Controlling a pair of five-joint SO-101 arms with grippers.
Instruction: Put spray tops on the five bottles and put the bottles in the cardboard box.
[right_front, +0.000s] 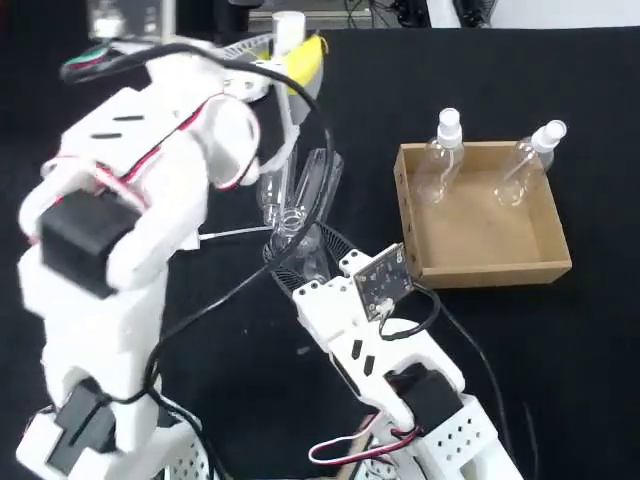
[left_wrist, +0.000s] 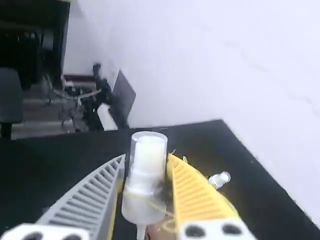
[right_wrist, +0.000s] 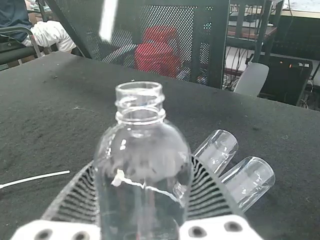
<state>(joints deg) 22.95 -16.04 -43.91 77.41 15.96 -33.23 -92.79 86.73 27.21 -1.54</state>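
Left gripper (left_wrist: 146, 167) pinches a spray top (left_wrist: 145, 175) between its grey finger (left_wrist: 90, 200) and yellow finger (left_wrist: 195, 200), nozzle cap up, held in the air; high view adds what the wrist view cuts off: the spray top's dip tube (right_front: 290, 120) hangs down from the left gripper (right_front: 292, 55) at far centre, above the lying bottles; right gripper (right_wrist: 142, 165) is closed round an open bottle (right_wrist: 142, 170), upright, neck bare, ribbed fingers (right_wrist: 75, 200) pressing both its sides; in the high view the right gripper (right_front: 298, 248) holds that open bottle (right_front: 293, 228) at centre, left of the cardboard box (right_front: 480, 270), on or just over the black surface (right_front: 580, 350), cannot tell which; right wrist view shows the two lying bottles (right_wrist: 235, 165) clearly, side by side on the surface just beyond the held one, wide bases in view; high view has the two lying bottles (right_front: 300, 185) partly behind cables and the dip tube; high view also shows the box on the right with two capped bottles (right_front: 440, 155) leaning against its far wall, white spray tops sticking over the rim; a white sprayer head (left_wrist: 218, 179) sits small and far off in the left wrist view; a thin white tube (right_wrist: 35, 177) lies loose on the surface left of the held bottle, also seen from above (right_front: 235, 232); all bottles are clear plastic.
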